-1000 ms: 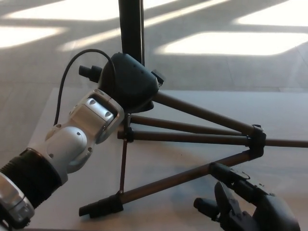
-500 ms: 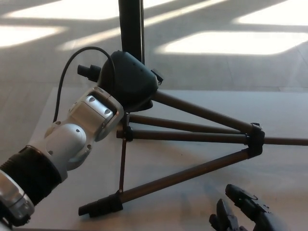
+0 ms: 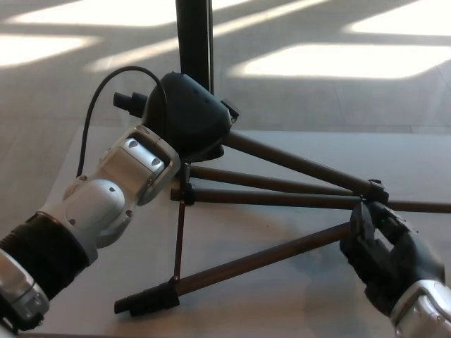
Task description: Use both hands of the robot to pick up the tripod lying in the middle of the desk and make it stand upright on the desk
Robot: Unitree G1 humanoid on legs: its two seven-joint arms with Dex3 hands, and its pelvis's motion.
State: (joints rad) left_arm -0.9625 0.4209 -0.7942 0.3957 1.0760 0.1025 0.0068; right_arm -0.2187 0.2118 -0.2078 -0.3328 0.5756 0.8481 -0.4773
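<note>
The tripod [image 3: 282,198] rests on the pale desk [image 3: 282,303] with its thin dark legs spread to the left. Its brown centre column [image 3: 194,35] runs out of the right side of the picture. My left hand [image 3: 187,120] is shut on the tripod's upper leg, near its black foot. My right hand [image 3: 384,253] sits at the right end of the lowest leg [image 3: 261,259], just below the black leg clamp [image 3: 373,191]. Its grasp is hidden. The lowest leg ends in a black foot [image 3: 144,301] near the desk's front edge.
A black cable [image 3: 91,120] loops from my left wrist up to the hand. Beyond the desk's far edge [image 3: 338,130] is a grey floor with bright sunlit patches. A thin brace rod [image 3: 180,236] links the legs.
My right hand has risen from the lower right corner up to the end of the lowest leg by the clamp. The left hand and the tripod have hardly moved.
</note>
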